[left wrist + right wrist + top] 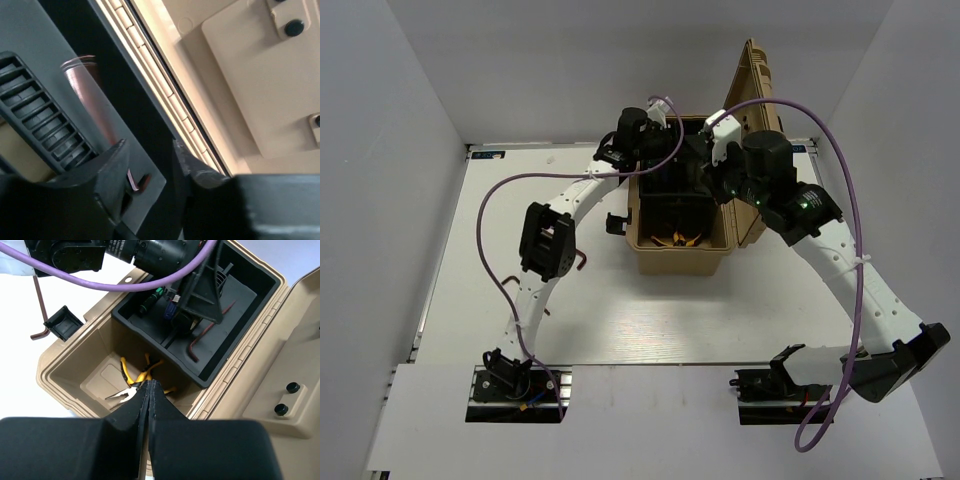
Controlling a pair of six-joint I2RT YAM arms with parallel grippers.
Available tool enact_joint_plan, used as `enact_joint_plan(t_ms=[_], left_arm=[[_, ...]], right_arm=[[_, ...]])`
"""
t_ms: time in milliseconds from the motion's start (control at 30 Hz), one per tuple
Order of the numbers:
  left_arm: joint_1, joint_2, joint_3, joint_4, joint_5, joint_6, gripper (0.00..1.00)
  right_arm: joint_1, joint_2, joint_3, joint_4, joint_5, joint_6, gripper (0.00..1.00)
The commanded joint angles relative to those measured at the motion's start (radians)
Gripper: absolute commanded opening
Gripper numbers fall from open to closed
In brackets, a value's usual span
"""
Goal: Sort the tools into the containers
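A tan toolbox (650, 262) stands open on the table with a black tray (250, 277) set in its far half. My left gripper (150, 150) hangs open inside that tray. A dark reddish hex key (90, 100) lies loose on the tray floor beside the left finger, gripped by nothing. In the right wrist view the tray also holds a black-green stick tool (150, 300) and a blue-red screwdriver (170, 307). Two yellow-handled pliers (131, 382) lie on the box floor. My right gripper (150, 384) is shut and empty above them.
The box lid (757, 95) stands upright at the back right, its hinge (165, 85) close to my left fingers. Another hex key (37, 310) lies on the white table left of the box, near the black latch (62, 325). A further one (582, 262) lies beside the left arm.
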Motion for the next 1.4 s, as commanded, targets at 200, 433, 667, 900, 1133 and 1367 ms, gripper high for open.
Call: enact_joint_plan(t_ms=[200,433,667,900,1133,1367], left_arm=[[-0.005,-0.086,0.067,-0.022,-0.027,0.016,0.59],[0.019,-0.559,-0.279,-0.221,-0.421,0.206,0.0],[0.044,-1.191,-0.829,-0.422,-1.031,0.248,0.79],[0.064,-1.552,-1.212,-0.755,-1.344,-0.069,0.96],[0.064,-1.845,-1.265,-0.967,-1.484,-0.222,0.96],[0.064,-2.088,-1.403,-0.849,-1.478,-0.099,0.96]], right_arm=[[-0.011,-0.018,0.023,0.004,-0.095,0.015,0.0],[-0.006,0.009,0.009,-0.075,-0.511,-0.08,0.11],[0.053,0.258,0.081,-0.024,-0.579,0.014,0.22],[0.256,0.696,0.551,-0.125,-0.291,0.097,0.27],[0.366,0.936,0.681,-0.023,-0.172,0.083,0.43],[0.412,1.075,0.684,0.066,-0.128,0.068,0.48]])
